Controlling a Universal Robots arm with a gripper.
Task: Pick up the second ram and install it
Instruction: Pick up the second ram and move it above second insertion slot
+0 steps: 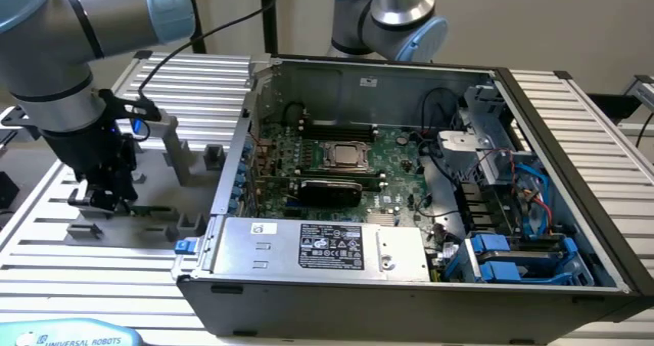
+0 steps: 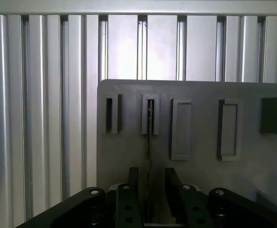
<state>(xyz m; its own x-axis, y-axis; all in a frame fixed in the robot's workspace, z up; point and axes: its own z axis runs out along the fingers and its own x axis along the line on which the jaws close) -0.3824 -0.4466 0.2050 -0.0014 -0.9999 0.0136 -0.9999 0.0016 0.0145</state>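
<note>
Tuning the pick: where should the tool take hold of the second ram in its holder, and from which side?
Pinch the second ram across its two flat faces, coming from straight above. It stands on edge in a slot of the grey holder, thin edge up, so probably only the faces offer grip; the open tool straddles it.

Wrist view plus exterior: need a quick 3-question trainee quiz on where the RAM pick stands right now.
1. True or false: the gripper has a finger on each side of the second ram, with its jaws apart.
2. The second ram is: A) standing on edge in a slot of the grey holder; B) lying flat; C) lifted clear.
3. Fill in: in the exterior view, the gripper is on the exterior view's ____ of the open computer case.

Key: 1 true; 2 A; 3 left.
</note>
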